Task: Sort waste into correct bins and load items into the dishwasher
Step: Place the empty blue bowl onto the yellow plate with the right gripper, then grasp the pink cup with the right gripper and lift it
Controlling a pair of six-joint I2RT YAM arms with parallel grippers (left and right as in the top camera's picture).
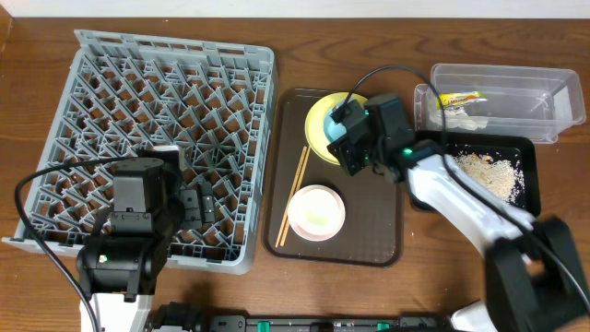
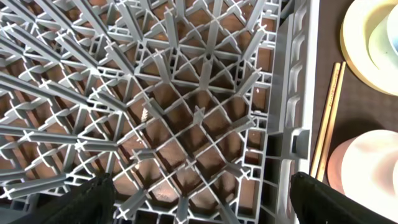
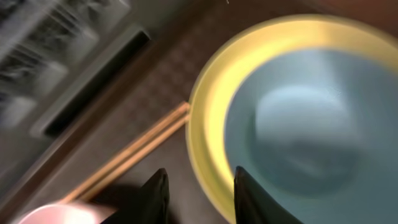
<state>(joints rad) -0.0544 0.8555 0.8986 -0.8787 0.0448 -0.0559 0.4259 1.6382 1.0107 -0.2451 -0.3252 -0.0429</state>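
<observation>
On the brown serving tray [image 1: 369, 231] a light blue bowl [image 3: 298, 124] sits inside the yellow-green plate [image 3: 211, 112]. My right gripper [image 3: 202, 196] hovers over the plate's near rim, its fingers apart and holding nothing. The view is motion-blurred. Wooden chopsticks [image 1: 295, 194] and a pinkish-white bowl [image 1: 316, 212] lie on the same tray. Over the near right corner of the grey dish rack [image 1: 166, 92], my left gripper [image 2: 202, 205] stands wide open and empty. A printed wrapper [image 1: 459, 99] and a white tissue [image 1: 466, 118] lie in the clear tub [image 1: 544, 92]. Crumbly scraps [image 1: 489, 171] fill the black tray [image 1: 527, 148].
The rack's right wall [image 2: 292, 93] stands close beside the brown tray's left edge, with the chopsticks [image 2: 329, 118] just past it. Clear tub and black tray sit one behind the other at the table's right. Cables trail from both arms.
</observation>
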